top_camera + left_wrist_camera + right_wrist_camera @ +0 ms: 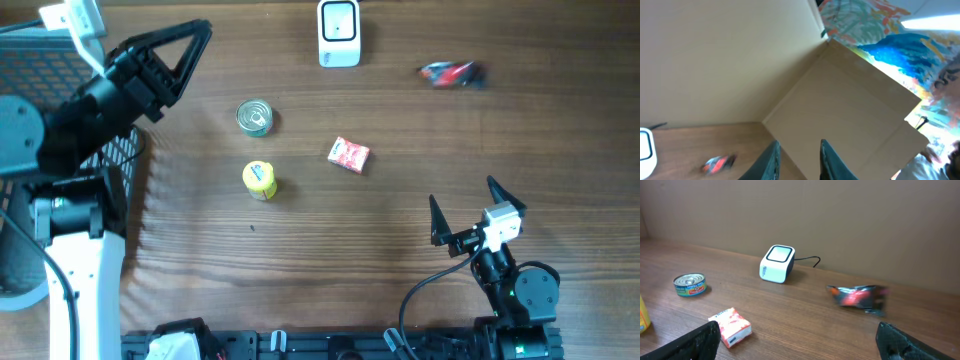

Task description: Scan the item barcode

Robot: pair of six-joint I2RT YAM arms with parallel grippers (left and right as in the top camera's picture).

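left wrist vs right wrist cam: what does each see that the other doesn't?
Left wrist only: a cardboard panel, a colourful painting, the left claw. Right wrist only: the tin can, the red-and-white packet, the right claw, wide open. Both: the white scanner, the red wrapper and the wooden table.

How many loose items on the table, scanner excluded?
4. Tin can left of centre; yellow bottle just nearer the robot; red-and-white packet mid-table; red wrapper right of the scanner. The left arm covers part of the basket, so more may be hidden there.
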